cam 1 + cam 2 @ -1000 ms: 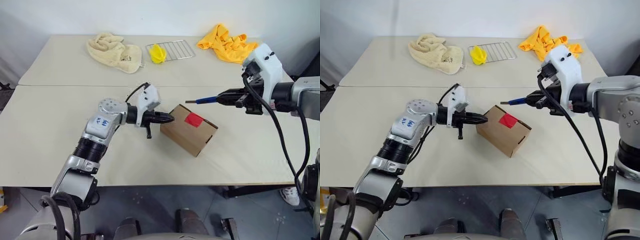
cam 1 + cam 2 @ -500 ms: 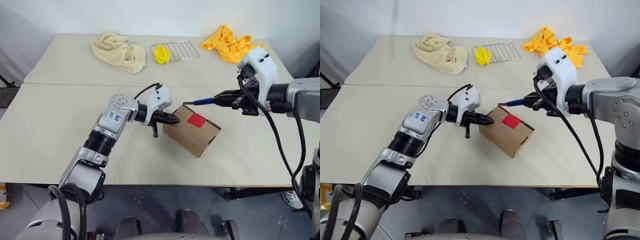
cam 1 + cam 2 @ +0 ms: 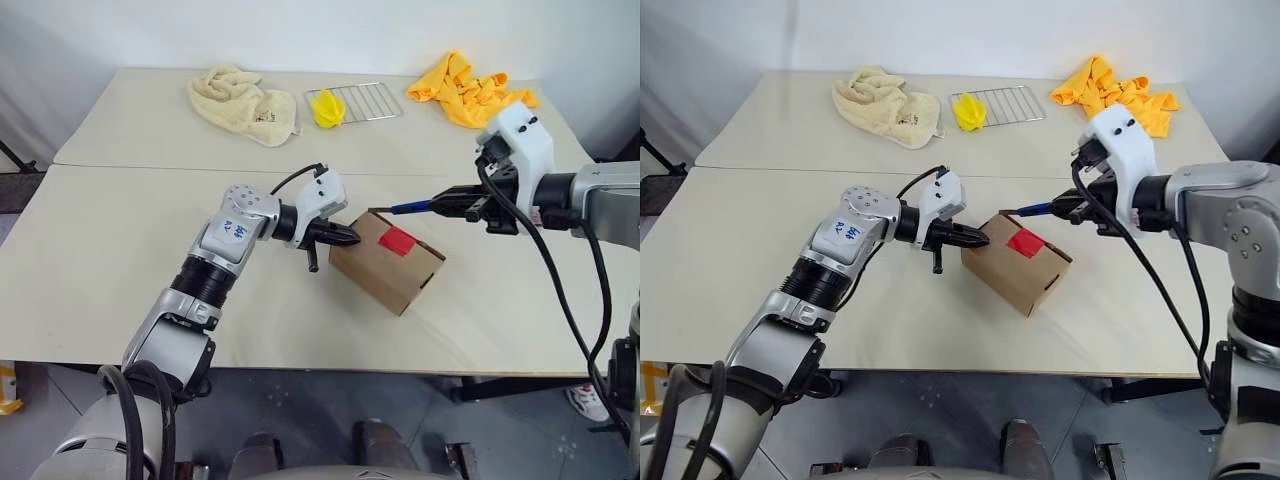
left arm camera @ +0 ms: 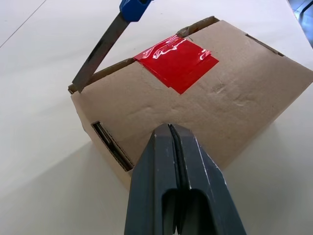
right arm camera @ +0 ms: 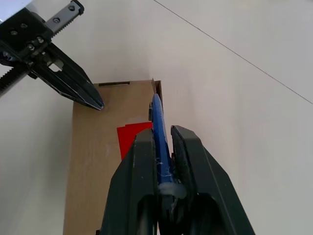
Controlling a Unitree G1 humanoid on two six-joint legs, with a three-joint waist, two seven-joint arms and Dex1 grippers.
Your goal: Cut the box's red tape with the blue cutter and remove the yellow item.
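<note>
The brown cardboard box [image 3: 385,268] lies closed at the table's middle, with red tape [image 3: 396,240] across its lid edge. My left gripper [image 4: 169,127] is shut and empty. Its tip rests on top of the lid, near the box's left end [image 3: 348,238]. My right gripper [image 5: 161,134] is shut on the blue cutter [image 3: 412,208] and hovers right of the box. The cutter's metal blade [image 4: 98,51] slants down to the lid's far left corner, short of the red tape [image 4: 177,61]. The yellow item is hidden.
At the back of the table lie a cream towel [image 3: 243,101], a wire rack [image 3: 367,100] with a small yellow piece [image 3: 324,107] on it, and an orange-yellow cloth [image 3: 470,88]. A seam between two tabletops [image 3: 130,170] runs behind the box.
The whole picture has shifted with the camera. Both grippers keep their places by the box and their grip is unchanged.
</note>
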